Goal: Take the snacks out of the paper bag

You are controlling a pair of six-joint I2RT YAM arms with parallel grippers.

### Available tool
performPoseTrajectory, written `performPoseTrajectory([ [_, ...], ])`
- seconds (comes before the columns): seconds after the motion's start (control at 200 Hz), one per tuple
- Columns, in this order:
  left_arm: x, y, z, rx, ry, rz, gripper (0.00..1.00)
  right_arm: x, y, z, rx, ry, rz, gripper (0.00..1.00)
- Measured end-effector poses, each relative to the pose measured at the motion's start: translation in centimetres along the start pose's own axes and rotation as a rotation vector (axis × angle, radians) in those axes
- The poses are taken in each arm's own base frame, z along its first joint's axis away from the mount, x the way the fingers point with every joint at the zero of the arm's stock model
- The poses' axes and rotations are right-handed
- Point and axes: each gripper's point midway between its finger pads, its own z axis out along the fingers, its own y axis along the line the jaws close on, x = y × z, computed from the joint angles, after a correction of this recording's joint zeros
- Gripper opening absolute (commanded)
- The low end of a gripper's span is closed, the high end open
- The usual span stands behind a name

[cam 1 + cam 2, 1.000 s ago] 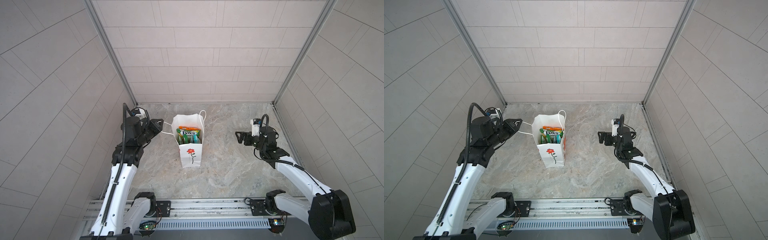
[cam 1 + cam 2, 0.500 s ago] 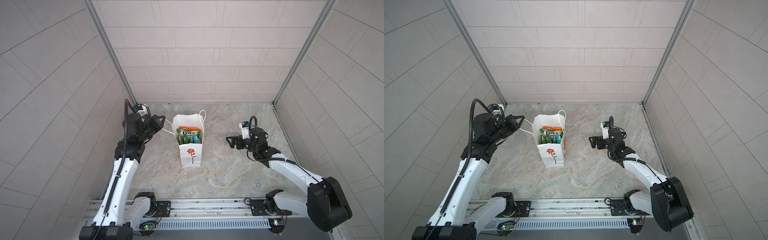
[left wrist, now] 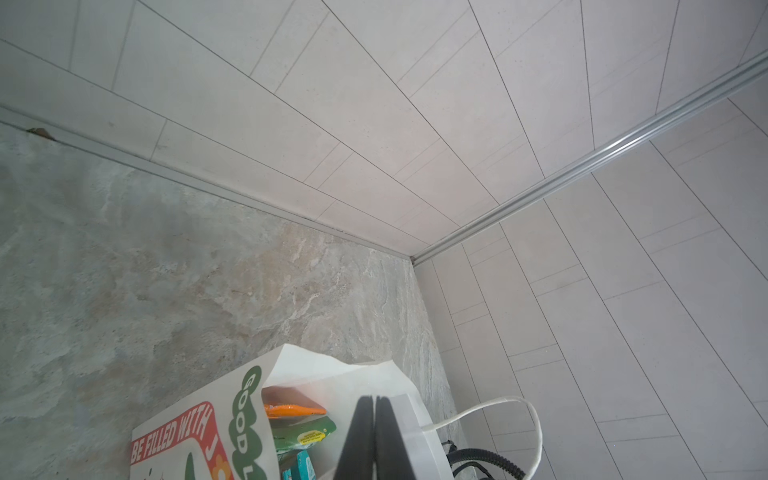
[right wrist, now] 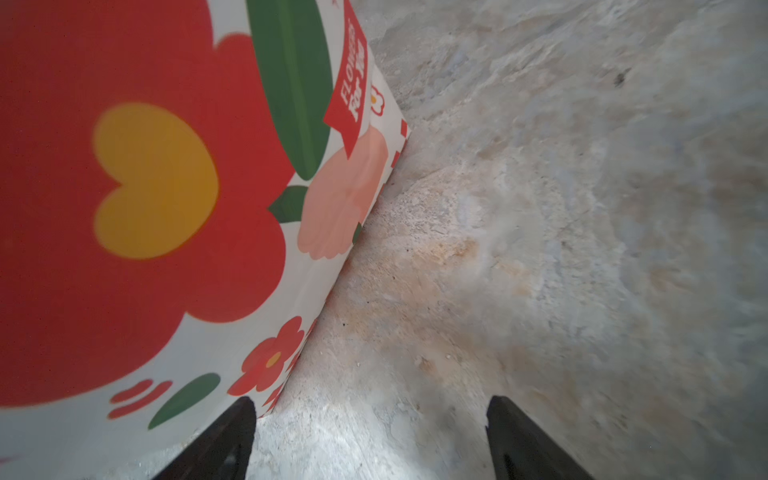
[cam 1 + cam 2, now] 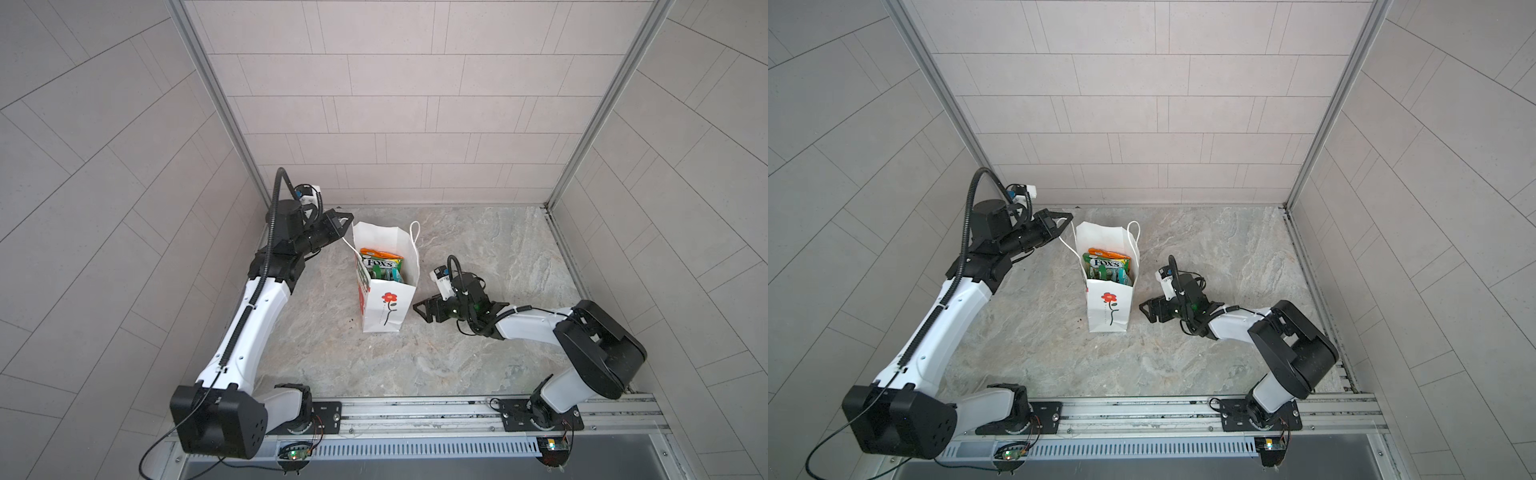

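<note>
In both top views you have the paper bag (image 5: pixel 384 309) (image 5: pixel 1108 313) standing upright near the middle of the stone tabletop (image 5: pixel 478 249). Its mouth is open and the snacks (image 5: pixel 380 266) (image 5: pixel 1106 266) are packed inside, a FOX'S label showing. Your left gripper (image 5: pixel 347 218) (image 5: pixel 1065 218) sits by the bag's upper left rim, clamped on the cord handle (image 5: pixel 349 245), which runs loosely from it to the rim. Your right gripper (image 5: pixel 417 309) (image 5: pixel 1144 309) lies low, just beside the bag's right side near its base. In the left wrist view your left gripper (image 3: pixel 375 401) has its fingers pressed flat together in front of the bag's (image 3: pixel 324 374) white wall, with orange and green snacks (image 3: pixel 295 411) in the mouth. In the right wrist view your right gripper (image 4: pixel 370 405) stands spread wide. One of its fingers (image 4: pixel 237 428) is just beside the bag's (image 4: pixel 232 345) bottom corner; you cannot tell whether it touches.
</note>
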Motion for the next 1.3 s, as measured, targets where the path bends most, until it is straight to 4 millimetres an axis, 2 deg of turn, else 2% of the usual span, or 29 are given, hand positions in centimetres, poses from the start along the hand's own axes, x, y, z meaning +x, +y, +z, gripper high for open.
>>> performPoseTrajectory([
  [0.18, -0.5, -1.9, 2.8, 0.052, 0.050, 0.045, 0.00, -0.5, 2.4, 2.6, -0.073, -0.020, 0.000, 0.87],
  [0.33, -0.8, -3.8, 4.6, 0.081, 0.083, 0.093, 0.00, -2.0, 4.3, 4.3, -0.117, -0.066, -0.014, 0.87],
  [0.545, 1.1, -6.2, 6.5, 0.083, 0.169, 0.173, 0.00, -3.7, 5.2, 7.1, -0.126, -0.118, -0.023, 0.87],
  [0.801, 4.1, -7.0, 6.4, 0.023, 0.233, 0.253, 0.00, -5.5, 5.4, 9.8, -0.131, -0.161, -0.038, 0.88],
  [0.956, 4.6, -7.5, 5.4, -0.002, 0.236, 0.288, 0.00, -5.8, 5.5, 11.1, -0.140, -0.165, -0.045, 0.88],
  [1.131, 5.1, -8.4, 4.1, 0.004, 0.232, 0.321, 0.00, -4.8, 4.8, 10.5, -0.125, -0.156, -0.041, 0.89],
  [1.301, 7.8, -9.2, 3.3, 0.027, 0.273, 0.348, 0.00, -2.5, 2.7, 6.5, -0.071, -0.129, -0.030, 0.89],
])
